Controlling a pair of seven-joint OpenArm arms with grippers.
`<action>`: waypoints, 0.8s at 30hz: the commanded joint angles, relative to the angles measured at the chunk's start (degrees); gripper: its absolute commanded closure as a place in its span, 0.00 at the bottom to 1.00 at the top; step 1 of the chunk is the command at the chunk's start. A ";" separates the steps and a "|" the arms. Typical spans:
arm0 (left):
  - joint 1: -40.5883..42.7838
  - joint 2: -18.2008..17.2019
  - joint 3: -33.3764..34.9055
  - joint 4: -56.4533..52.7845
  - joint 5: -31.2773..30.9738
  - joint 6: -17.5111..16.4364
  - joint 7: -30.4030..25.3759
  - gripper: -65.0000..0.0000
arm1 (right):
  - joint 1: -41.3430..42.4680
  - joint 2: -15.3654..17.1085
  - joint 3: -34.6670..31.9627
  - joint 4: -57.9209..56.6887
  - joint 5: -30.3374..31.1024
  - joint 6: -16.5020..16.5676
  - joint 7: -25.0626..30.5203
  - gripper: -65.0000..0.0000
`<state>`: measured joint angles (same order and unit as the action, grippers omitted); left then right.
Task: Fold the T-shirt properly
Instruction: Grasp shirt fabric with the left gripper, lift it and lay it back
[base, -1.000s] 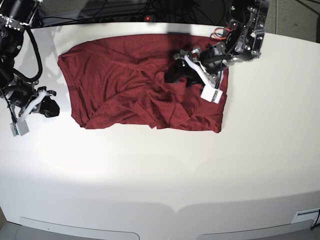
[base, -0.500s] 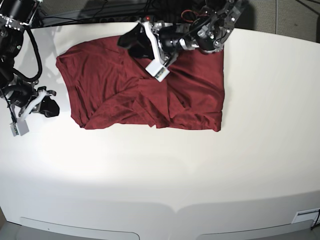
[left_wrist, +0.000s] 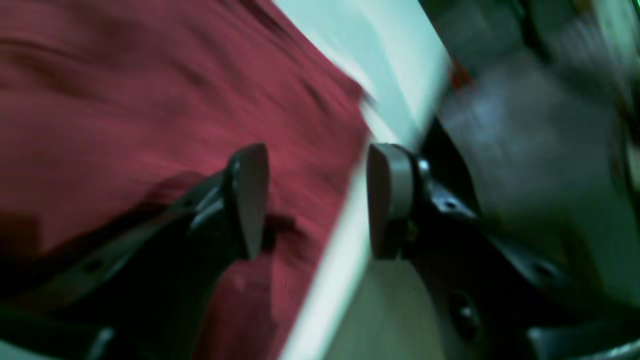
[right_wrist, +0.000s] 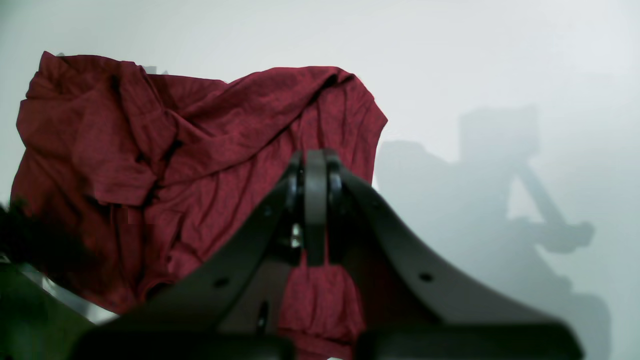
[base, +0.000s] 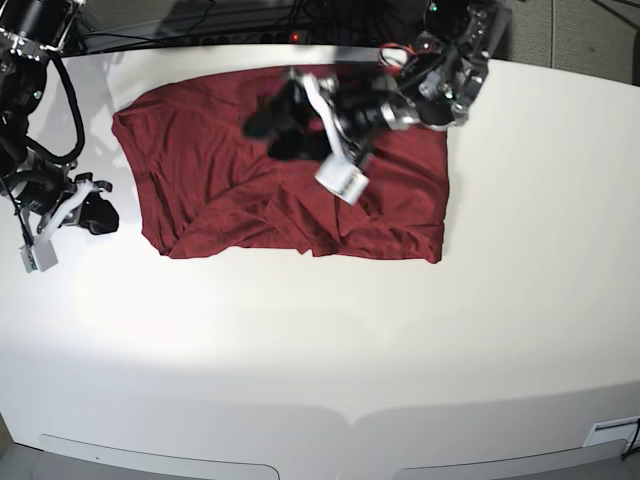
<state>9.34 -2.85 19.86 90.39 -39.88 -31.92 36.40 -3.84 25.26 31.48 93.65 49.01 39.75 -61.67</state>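
The dark red T-shirt (base: 210, 180) lies spread and wrinkled on the white table (base: 330, 340), with folds bunched in its middle. My left gripper (base: 275, 125) hovers over the shirt's upper middle, blurred by motion. In the left wrist view this gripper (left_wrist: 315, 200) is open with nothing between its fingers, and the T-shirt (left_wrist: 125, 100) lies below it next to the table's far edge. My right gripper (base: 95, 213) is off the shirt's left side. In the right wrist view it (right_wrist: 315, 160) is shut, with the T-shirt (right_wrist: 200, 165) beyond it.
Dark cables and equipment (base: 250, 25) line the far edge of the table. A small white tag (base: 610, 435) sits at the near right corner. Bare white tabletop stretches in front of the shirt and to its right.
My left arm swung from the shirt's right part to its far upper edge, then back a little toward the middle. The shirt's right side now lies flatter. The right arm has not moved.
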 joint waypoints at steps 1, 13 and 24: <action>-0.70 0.13 -1.68 1.53 -1.07 0.70 -1.40 0.53 | 0.79 1.09 0.39 0.85 1.11 0.25 0.72 1.00; 1.07 0.15 -7.93 1.51 11.34 10.56 -5.25 0.53 | 0.81 1.09 0.37 0.85 1.14 0.25 0.76 1.00; 1.09 0.15 2.29 1.42 19.54 16.17 -10.54 0.53 | 0.81 1.09 0.39 0.85 1.14 0.25 -0.33 1.00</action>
<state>10.96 -3.01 22.15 90.83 -19.68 -15.33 27.38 -3.81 25.23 31.48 93.65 49.06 39.72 -62.96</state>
